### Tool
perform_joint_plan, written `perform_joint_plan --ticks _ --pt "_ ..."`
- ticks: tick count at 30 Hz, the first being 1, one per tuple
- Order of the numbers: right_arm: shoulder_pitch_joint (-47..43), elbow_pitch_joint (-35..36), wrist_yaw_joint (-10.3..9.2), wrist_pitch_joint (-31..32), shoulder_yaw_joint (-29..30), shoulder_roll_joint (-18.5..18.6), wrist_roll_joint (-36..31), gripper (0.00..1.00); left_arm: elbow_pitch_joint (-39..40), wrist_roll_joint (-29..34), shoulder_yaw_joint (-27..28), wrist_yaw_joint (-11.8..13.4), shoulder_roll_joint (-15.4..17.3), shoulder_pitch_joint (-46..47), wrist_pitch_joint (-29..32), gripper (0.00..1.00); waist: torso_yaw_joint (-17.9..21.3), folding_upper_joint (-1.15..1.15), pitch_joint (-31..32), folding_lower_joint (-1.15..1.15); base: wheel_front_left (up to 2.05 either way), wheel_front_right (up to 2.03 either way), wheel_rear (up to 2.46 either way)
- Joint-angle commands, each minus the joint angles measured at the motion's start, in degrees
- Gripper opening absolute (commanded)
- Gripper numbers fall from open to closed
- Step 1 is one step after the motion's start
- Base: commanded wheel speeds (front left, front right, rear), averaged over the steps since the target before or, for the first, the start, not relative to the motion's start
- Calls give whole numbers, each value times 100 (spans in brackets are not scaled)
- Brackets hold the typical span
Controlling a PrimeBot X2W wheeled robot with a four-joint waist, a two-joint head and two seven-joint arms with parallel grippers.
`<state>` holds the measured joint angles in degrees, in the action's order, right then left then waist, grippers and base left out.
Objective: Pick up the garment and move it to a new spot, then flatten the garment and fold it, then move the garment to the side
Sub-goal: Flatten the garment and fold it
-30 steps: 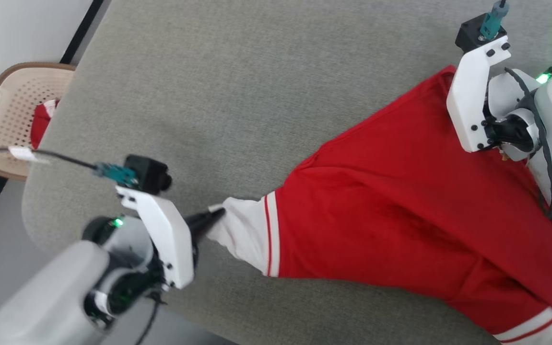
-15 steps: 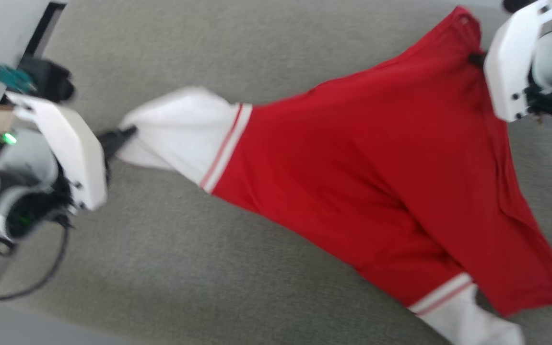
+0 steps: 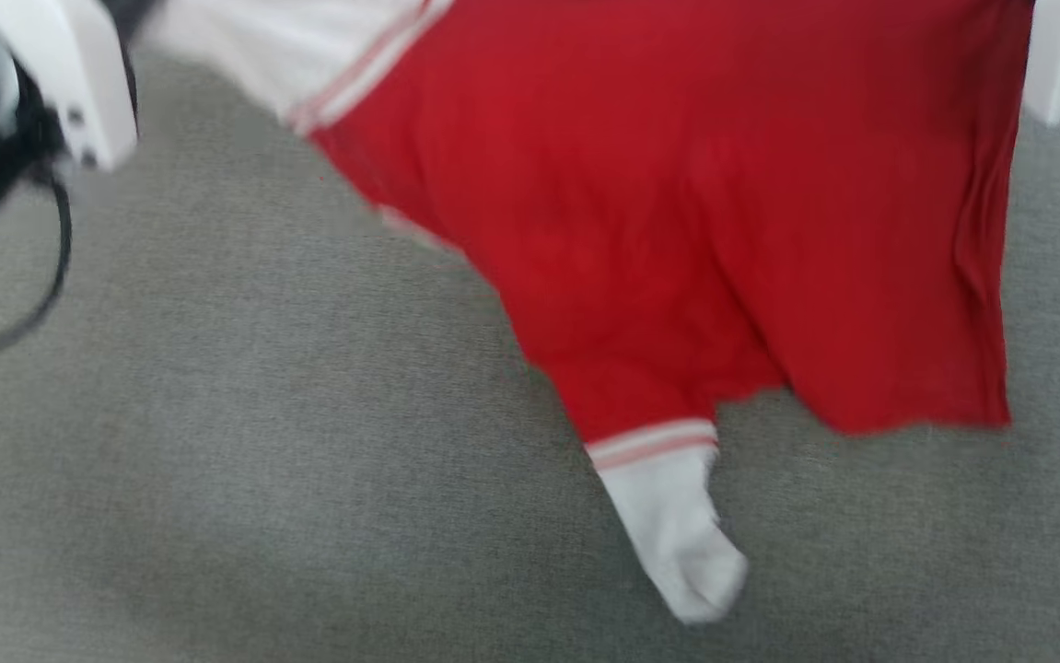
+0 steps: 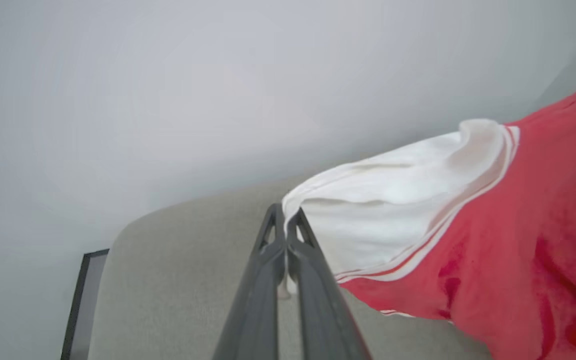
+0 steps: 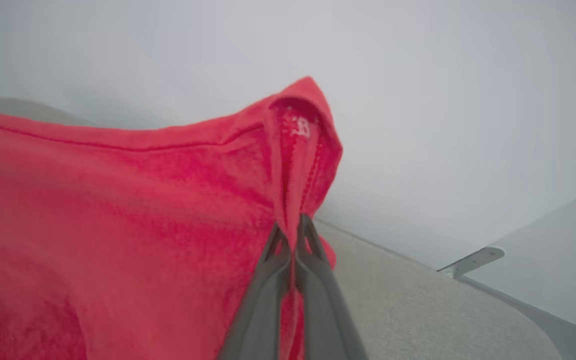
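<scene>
The garment [image 3: 677, 203] is bright red with white cuffs and thin stripes. It hangs stretched between my two arms above the grey surface, and one white cuff [image 3: 677, 534] dangles down to it. In the left wrist view my left gripper [image 4: 285, 225] is shut on the edge of the other white cuff [image 4: 393, 205]. In the right wrist view my right gripper [image 5: 293, 230] is shut on a bunched red edge of the garment [image 5: 142, 200]. In the head view the white wrist plates of both arms sit at the top corners.
The grey padded surface [image 3: 262, 479] spreads under the garment, with open room at the left and front. A pale wall [image 4: 167, 75] stands behind it. A dark cable [image 3: 51, 276] loops down from my left wrist.
The head view has tilted down. Both grippers have lifted the garment off the surface, so it now hangs between them with one cuff dangling.
</scene>
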<state>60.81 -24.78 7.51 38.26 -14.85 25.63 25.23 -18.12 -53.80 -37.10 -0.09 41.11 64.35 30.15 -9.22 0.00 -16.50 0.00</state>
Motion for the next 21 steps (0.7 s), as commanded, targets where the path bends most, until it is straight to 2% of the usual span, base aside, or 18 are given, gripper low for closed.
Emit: perform_joint_plan --ticks 1,5,11,15,18,21 --pt "93 -89 -3 -167 117 -89 -143 0 -207 114 14 -18 -44 222 -128 0 32 0 -19 0 0 0 0" --pt "522 -495 -4 -1057 700 -473 -942 0 -938 727 -6 -161 -362 1028 -947 0 96 0 -78 0 0 0 0" --pt "1076 -957 -4 -2829 1410 -981 -2341 0 -1799 1572 55 -189 -712 2113 -2851 0 138 0 -169 0 0 0 0" --pt "1158 -1278 -4 -3601 1572 -1159 -2953 0 -2056 1828 59 -332 -917 2361 -4038 0 102 0 -173 0 0 0 0" --pt "1001 -1580 -4 -3720 1556 -1217 -3018 0 -2132 1768 -63 -551 -979 2099 -4280 0 53 0 -152 0 0 0 0" --pt "724 -1800 -3 -3613 1419 -1226 -2890 0 -2164 1558 -349 -688 -942 1684 -4064 0 12 0 -128 0 0 0 0"
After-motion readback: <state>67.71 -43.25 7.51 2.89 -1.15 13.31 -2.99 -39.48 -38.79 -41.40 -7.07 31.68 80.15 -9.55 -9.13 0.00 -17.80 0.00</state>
